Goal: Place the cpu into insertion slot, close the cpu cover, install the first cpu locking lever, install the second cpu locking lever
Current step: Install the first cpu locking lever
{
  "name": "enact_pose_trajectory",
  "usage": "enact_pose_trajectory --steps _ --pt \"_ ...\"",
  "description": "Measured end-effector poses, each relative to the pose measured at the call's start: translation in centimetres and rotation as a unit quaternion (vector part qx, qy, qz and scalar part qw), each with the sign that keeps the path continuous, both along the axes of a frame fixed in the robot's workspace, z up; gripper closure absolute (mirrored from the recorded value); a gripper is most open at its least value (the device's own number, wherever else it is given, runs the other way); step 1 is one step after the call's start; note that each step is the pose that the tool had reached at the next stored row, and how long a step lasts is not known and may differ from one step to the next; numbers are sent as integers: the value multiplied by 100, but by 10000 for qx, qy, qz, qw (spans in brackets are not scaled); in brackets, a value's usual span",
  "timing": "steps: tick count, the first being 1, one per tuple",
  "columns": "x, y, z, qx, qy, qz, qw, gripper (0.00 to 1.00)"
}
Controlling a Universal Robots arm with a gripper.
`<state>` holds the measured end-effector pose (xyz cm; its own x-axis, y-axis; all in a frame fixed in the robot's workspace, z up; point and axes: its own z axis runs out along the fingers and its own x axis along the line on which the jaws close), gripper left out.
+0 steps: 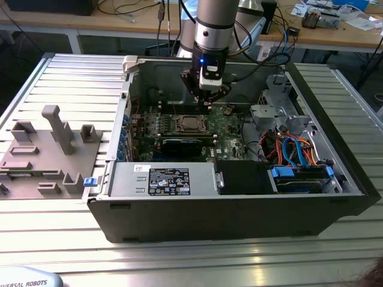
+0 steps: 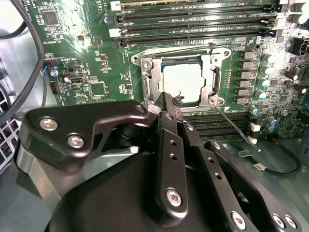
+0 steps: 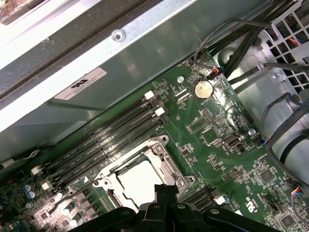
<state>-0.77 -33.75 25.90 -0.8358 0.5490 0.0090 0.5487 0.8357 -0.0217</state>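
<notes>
Two thin wire levers sit at the slot (image 2: 140, 59). One lever (image 2: 236, 127) angles away from its corner across the board (image 2: 96, 67) and looks unhooked. The other rod (image 2: 178, 49) lies along the side by the RAM slots (image 2: 193, 21); can't tell if it's latched.

cpu (image 2: 186, 82) is seated in the slot, metal top showing through the window of the cover (image 2: 215, 79). The cover lies flat over it.

Tool (image 2: 168, 99) is clenched, fingers pressed together, nothing visible between them. Its tip is right at the cover's edge, near the corner at the other end from where the angled lever pivots. Can't say if it's touching.

From the exterior view, the arm comes straight down into the open case (image 1: 227, 209) on the tabletop (image 1: 72, 78).

Handling, my read:
- Levers: light spring wire, stiff lengthwise, springy sideways, round and slick. A closed tip will tend to skid off. Best purchase is the free end, far from the pivot.
- Cover: thin sheet, rigid enough. Load the frame, not the window.
- cpu: light, fragile underneath. No side load.
- Board flexes, so keep force modest.
</notes>
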Motion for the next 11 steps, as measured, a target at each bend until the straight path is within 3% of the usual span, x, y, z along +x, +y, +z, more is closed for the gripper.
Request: enact_pose_trajectory --steps 11 --pt "0 0 0 0 0 60 10000 89"
